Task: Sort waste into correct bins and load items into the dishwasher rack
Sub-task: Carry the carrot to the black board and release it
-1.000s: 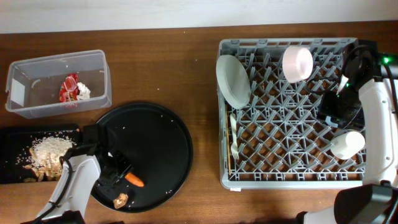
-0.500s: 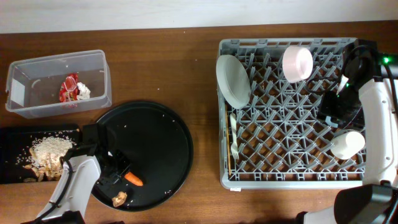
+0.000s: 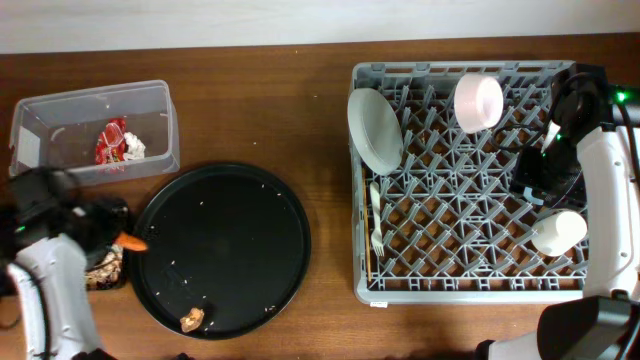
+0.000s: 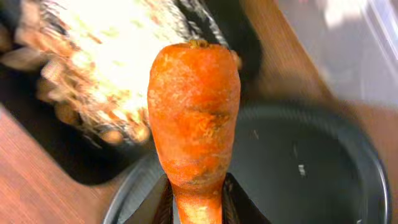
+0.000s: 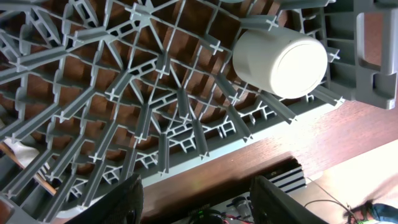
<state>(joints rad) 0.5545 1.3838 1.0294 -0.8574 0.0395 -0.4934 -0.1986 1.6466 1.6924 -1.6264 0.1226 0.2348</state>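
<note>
Within the left hand (image 4: 196, 204), orange carrot (image 4: 194, 112), broad end outward.

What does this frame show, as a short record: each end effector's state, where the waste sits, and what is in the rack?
left end effector: shut on the carrot, at the round black tray's left edge, beside the rice
right end effector: open, empty, above the rack, near the cream cup
clear tub: red wrapper, white paper
round black tray: one brown scrap
rack: plate, pink bowl, cream cup, fork
</note>
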